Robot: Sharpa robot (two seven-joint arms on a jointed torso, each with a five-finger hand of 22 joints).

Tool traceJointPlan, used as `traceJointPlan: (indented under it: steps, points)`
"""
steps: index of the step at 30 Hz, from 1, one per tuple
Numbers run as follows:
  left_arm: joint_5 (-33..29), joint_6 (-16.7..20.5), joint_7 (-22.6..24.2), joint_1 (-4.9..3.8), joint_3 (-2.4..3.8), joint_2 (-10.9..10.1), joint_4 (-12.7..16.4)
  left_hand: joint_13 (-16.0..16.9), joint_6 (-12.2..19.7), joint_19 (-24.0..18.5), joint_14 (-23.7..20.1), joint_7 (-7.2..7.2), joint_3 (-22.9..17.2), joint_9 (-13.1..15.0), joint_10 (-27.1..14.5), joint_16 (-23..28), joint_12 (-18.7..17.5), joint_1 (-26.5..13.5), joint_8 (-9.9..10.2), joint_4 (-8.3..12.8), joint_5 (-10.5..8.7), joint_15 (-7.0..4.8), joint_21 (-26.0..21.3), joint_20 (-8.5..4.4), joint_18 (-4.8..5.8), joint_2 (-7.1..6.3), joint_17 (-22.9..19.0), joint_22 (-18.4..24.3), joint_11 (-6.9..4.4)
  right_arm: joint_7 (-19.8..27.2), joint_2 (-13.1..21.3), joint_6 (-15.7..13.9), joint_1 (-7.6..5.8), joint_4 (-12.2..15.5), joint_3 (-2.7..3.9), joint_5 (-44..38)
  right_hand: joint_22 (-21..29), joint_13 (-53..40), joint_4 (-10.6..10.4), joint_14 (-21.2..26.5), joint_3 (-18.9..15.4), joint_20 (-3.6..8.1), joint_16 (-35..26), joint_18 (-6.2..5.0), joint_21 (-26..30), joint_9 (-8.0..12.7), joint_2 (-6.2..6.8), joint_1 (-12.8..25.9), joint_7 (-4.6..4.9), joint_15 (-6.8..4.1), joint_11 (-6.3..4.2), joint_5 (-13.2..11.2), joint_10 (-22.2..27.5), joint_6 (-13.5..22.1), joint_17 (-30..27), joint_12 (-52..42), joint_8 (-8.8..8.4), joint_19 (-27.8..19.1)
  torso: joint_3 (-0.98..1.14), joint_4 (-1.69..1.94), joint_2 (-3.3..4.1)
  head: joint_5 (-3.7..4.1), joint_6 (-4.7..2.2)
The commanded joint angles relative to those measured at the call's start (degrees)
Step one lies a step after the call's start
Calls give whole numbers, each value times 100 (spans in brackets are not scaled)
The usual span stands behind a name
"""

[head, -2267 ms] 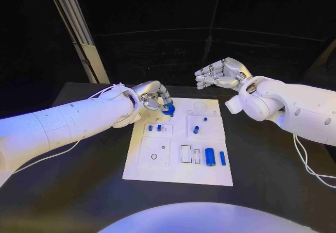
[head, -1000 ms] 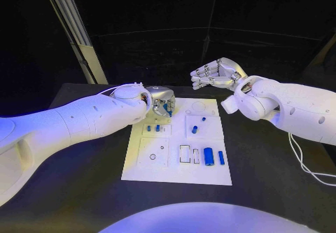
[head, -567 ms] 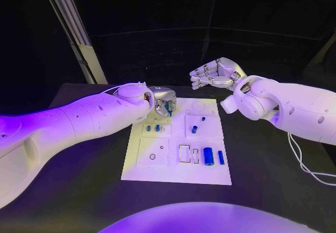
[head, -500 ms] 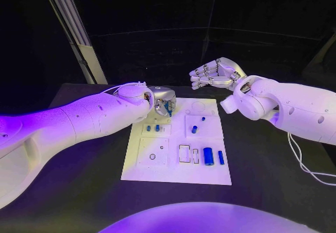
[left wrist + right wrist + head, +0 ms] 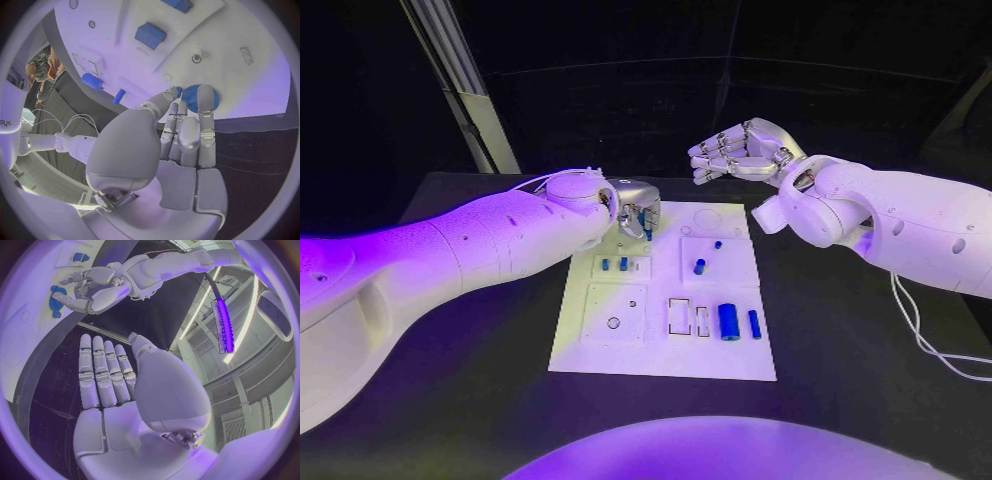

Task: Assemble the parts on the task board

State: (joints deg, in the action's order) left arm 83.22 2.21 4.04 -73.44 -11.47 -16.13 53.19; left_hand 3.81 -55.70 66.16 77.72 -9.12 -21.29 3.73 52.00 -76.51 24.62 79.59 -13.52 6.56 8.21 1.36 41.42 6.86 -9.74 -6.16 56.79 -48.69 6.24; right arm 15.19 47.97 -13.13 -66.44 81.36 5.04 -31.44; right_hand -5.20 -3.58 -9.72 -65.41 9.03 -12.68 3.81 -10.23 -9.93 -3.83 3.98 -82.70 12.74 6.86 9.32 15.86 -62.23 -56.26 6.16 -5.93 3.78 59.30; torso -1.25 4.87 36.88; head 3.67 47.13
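Note:
The white task board (image 5: 661, 352) lies in the middle of the black table. My left hand (image 5: 635, 210) hovers low over the board's far left corner and pinches a round blue toothed part (image 5: 200, 97) between thumb and fingertips (image 5: 206, 107), right at the board surface (image 5: 244, 70). The right wrist view shows the same left hand (image 5: 87, 290) with the blue part (image 5: 56, 292). My right hand (image 5: 740, 150) is raised beyond the board's far right corner, holding nothing, its fingers (image 5: 103, 372) straight and side by side.
A large blue cylinder (image 5: 728, 322) and a thinner one (image 5: 756, 323) lie near the board's right front. Smaller blue pieces (image 5: 700, 267) sit mid-board, and two short ones (image 5: 615, 264) stand at its left. A metal post (image 5: 459, 80) rises at the back left.
My left arm has swung forward and its wrist has turned, carrying the blue part slightly toward the board's far edge. The right hand has drifted a little to the left.

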Motion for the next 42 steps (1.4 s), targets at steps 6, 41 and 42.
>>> traceJointPlan:
  steps: [6,41,42]
  points:
    - [39,-228,-39,13,3,32,-38,-1,-47,11,77,13,-83,0,118,-100,-9,-56,55,15,-35,10,81,37,-76,35,100,-51,-15,39,-10,8,-12,16,3,21,5,-1,42,27,5,-12,-2,-22,19,4,-26,7,-14,-5,-9,36,27,43,-5,-15,-19,35,-2,10,-4,6,9]
    - [38,-306,195,27,-2,-121,295,1,-189,94,198,78,-277,1,486,-295,-26,-170,155,129,-39,-57,367,-10,-51,36,294,-310,-103,52,-27,29,-11,-18,3,21,10,-1,54,27,11,-11,0,-23,26,3,-34,2,-15,-6,-9,39,29,44,-13,-19,-18,41,-2,13,-8,10,17]
    - [38,-302,194,27,-2,-127,302,0,-188,93,198,78,-276,1,486,-296,-29,-176,158,130,-40,-57,367,-10,-51,32,292,-312,-103,52,-27,29,-11,-19,3,21,10,-1,54,27,11,-11,0,-23,26,3,-34,2,-15,-6,-9,39,29,44,-13,-19,-18,41,-2,16,-8,10,19]
